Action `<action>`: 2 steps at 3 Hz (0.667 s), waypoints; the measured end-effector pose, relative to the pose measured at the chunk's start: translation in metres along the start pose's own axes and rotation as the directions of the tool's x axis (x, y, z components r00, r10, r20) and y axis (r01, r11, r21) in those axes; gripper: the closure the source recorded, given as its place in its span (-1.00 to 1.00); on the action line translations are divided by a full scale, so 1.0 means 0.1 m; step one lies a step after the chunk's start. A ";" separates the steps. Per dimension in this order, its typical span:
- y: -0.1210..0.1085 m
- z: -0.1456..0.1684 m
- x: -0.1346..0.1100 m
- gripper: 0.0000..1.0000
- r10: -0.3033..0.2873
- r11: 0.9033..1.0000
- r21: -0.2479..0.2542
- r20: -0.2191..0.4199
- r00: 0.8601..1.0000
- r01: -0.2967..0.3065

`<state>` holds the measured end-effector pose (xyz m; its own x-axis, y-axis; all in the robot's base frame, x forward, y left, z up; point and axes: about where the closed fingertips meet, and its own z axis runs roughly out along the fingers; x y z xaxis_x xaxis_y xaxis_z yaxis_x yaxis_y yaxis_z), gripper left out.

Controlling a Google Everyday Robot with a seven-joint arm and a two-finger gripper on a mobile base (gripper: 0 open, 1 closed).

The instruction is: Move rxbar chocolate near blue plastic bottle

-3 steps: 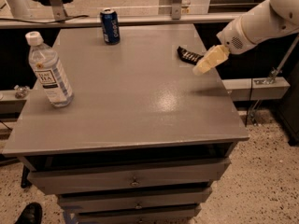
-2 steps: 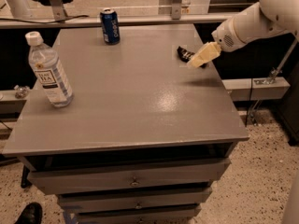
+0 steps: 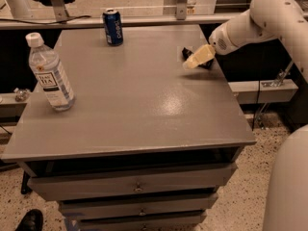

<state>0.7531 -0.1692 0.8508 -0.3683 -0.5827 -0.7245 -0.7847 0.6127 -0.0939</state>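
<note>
The rxbar chocolate (image 3: 186, 54), a small black bar, lies near the right edge of the grey table (image 3: 130, 105), mostly hidden behind the gripper. My gripper (image 3: 192, 61), with pale yellowish fingers, hangs right over the bar at the end of the white arm coming in from the upper right. The blue plastic bottle (image 3: 49, 73), clear with a white cap and white label, stands upright at the table's left edge, far from the bar.
A blue Pepsi can (image 3: 112, 27) stands at the back of the table, left of centre. Drawers (image 3: 134, 186) are below the tabletop. A rail (image 3: 144, 20) runs behind the table. A black shoe (image 3: 30, 220) is on the floor at bottom left.
My gripper has moved down and left from the table's right edge, now directly over the bar. The bottle, can and bar have not moved.
</note>
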 end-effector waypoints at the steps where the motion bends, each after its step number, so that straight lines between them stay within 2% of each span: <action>1: -0.03 0.12 0.05 -0.66 0.014 1.000 -0.004 -0.007 1.000 -0.014; 2: -0.05 0.17 0.07 -0.19 0.023 1.000 -0.007 -0.012 1.000 -0.023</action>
<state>0.7633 -0.1668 0.8347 -0.3922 -0.5744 -0.7185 -0.7794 0.6224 -0.0722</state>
